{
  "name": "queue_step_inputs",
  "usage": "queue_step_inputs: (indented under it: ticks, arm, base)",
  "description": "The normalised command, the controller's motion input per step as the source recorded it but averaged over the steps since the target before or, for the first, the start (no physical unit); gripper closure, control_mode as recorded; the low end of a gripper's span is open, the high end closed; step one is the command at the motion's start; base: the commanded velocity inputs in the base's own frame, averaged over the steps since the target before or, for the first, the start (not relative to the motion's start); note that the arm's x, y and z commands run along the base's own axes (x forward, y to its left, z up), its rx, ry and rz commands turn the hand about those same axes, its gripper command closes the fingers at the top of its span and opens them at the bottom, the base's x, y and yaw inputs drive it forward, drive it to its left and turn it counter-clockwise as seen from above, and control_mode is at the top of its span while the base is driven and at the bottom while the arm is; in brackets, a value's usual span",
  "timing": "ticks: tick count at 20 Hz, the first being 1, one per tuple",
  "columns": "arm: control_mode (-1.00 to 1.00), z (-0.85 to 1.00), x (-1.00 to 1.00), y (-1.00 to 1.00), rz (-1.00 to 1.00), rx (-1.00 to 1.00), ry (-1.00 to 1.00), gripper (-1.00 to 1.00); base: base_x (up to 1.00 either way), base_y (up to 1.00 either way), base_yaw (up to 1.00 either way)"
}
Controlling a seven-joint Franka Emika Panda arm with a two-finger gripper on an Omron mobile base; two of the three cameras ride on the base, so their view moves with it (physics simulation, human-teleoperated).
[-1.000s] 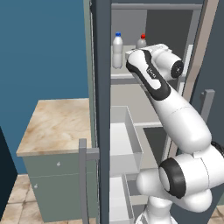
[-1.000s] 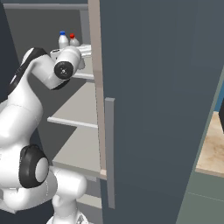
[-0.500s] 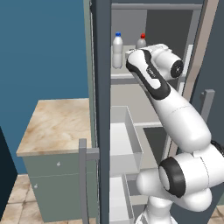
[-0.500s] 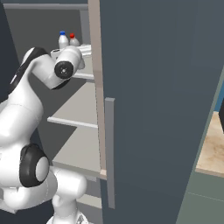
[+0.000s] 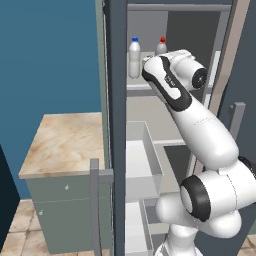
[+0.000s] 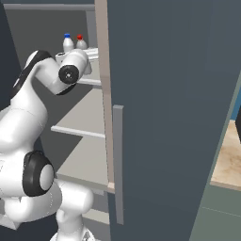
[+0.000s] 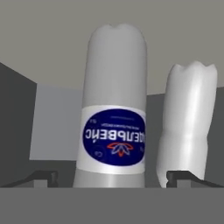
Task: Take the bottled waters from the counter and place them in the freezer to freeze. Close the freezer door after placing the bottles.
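Both bottled waters stand upright side by side on the top white shelf of the freezer [image 5: 150, 87]: the blue-capped bottle [image 5: 133, 59] on the left, the red-capped bottle [image 5: 161, 46] just behind the arm's hand. In the hand view, which is rolled upside down, a bottle with a dark blue label [image 7: 113, 144] stands between the fingertips of my gripper [image 7: 113, 177]. The jaws are open, with a gap on each side of it. The other bottle [image 7: 186, 127] is right beside it. The freezer door [image 6: 179, 117] stands open, and its bar handle [image 6: 117, 164] faces the camera.
A second dark door edge [image 5: 117, 150] with a handle [image 5: 95, 200] stands open to the left of the arm. Lower down are white shelves and a clear drawer [image 5: 142, 165]. A small beige-topped cabinet [image 5: 65, 142] sits to the left. A strip of beige counter [image 6: 230, 155] shows past the door.
The jaws have spread open off the bottle. The arm and the red-capped bottle have shifted slightly; the blue-capped bottle and the doors stay where they were.
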Motion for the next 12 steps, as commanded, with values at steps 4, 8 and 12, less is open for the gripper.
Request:
queue_step_inputs:
  ticks: [4, 8, 12]
  arm:
    - [-1.0, 0.0, 0.0, 0.0, 0.0, 0.0, 0.0, -1.0]
    - [-1.0, 0.0, 0.02, 0.0, 0.0, 0.0, 0.0, -1.0]
    - [-1.0, 0.0, 0.11, 0.0, 0.0, 0.0, 0.0, -1.0]
  base:
    - [0.0, 0.0, 0.0]
    - [0.0, 0.0, 0.0]
    - [0.0, 0.0, 0.0]
